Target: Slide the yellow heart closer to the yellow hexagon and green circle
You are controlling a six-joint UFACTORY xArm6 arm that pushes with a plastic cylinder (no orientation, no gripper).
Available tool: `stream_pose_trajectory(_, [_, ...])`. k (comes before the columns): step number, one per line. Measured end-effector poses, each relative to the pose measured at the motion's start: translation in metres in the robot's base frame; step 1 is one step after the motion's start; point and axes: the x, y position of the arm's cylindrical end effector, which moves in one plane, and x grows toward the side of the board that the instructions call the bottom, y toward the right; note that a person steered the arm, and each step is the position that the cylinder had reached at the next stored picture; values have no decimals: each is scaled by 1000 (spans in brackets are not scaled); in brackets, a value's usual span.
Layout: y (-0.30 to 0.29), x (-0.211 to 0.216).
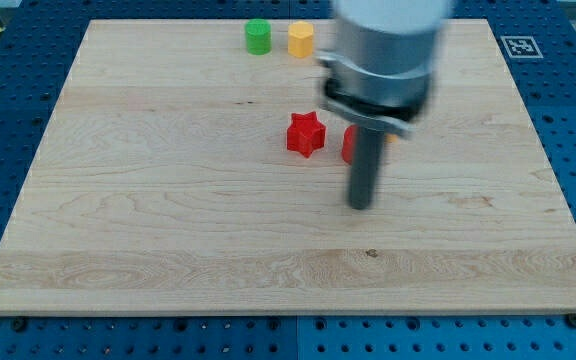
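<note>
Rod in motion blur: my tip (360,205) rests on the wooden board (168,230), below and to the view's right of the red star (306,134). A second red block (350,145), perhaps half hidden, sits just right of that star behind the rod; there are no jaws to tell of. Green circle (258,37) and yellow hexagon (300,40) stand side by side well above the star, while the yellow heart cannot be made out.

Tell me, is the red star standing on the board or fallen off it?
On the board. The red star sits flat on the wooden board, near the middle, to the view's left of my tip and apart from it.
</note>
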Motion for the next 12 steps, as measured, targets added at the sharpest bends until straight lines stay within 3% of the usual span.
stream_pose_trajectory(1, [68, -31])
stream_pose_trajectory(2, [72, -57])
stream_pose_trajectory(5, [0, -96])
stream_pose_trajectory(7, [-13, -130])
stream_pose_trajectory(9, [-74, -131])
stream_pose_trajectory(10, [-76, -132])
stream_pose_trajectory(12, [-81, -174])
